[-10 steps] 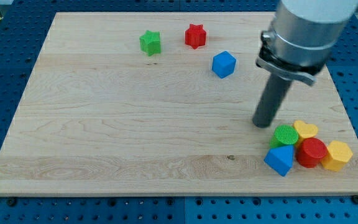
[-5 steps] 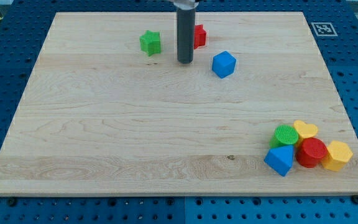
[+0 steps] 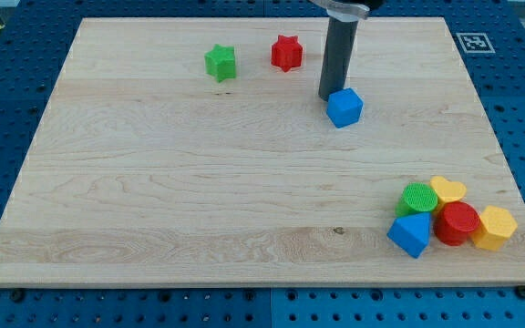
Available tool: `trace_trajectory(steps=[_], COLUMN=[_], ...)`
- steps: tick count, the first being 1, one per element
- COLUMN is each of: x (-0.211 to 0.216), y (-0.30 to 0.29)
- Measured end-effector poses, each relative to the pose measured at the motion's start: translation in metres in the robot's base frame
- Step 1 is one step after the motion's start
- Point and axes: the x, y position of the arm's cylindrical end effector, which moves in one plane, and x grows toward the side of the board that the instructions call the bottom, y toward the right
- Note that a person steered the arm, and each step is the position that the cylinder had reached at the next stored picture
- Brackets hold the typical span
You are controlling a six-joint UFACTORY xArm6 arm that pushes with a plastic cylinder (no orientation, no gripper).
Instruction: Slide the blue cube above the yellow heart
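Note:
The blue cube sits on the wooden board, right of its middle and toward the view's top. My tip touches the cube's upper left side. The yellow heart lies near the view's bottom right, at the top of a cluster of blocks, well below and to the right of the blue cube.
A green star and a red star lie near the view's top. By the heart sit a green cylinder, a red cylinder, a yellow block and a second blue block.
My tip moved from the cluster up to the left of the blue cube, then right against it. The blue cube has slid right and down a little.

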Motion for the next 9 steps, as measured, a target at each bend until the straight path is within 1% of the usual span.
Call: trace_trajectory(steps=[4,7,9], x=[0.067,0.074,0.085], y=[0.002,0.041,0.081])
